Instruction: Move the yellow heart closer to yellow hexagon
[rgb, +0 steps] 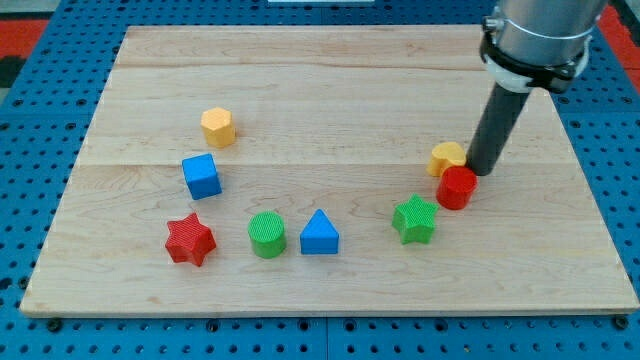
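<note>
My tip (484, 170) sits just right of the yellow heart (447, 158), touching or nearly so; no jaws on this rig, only the rod. Red cylinder (456, 187) crowds the heart's lower right; yellow hexagon (217, 126) lies well apart, toward the view's left. I'd push straight left, slightly upward, keeping contact centred so the heart doesn't spin off.

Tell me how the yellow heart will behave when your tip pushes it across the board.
The yellow heart looks like a low, rigid block lying flat, so it should slide rather than tip or roll. The wooden board looks smooth, so it probably moves easily. Its rounded lobes may let it spin off my tip, which stands at its right; the red cylinder beside it could get nudged.
</note>
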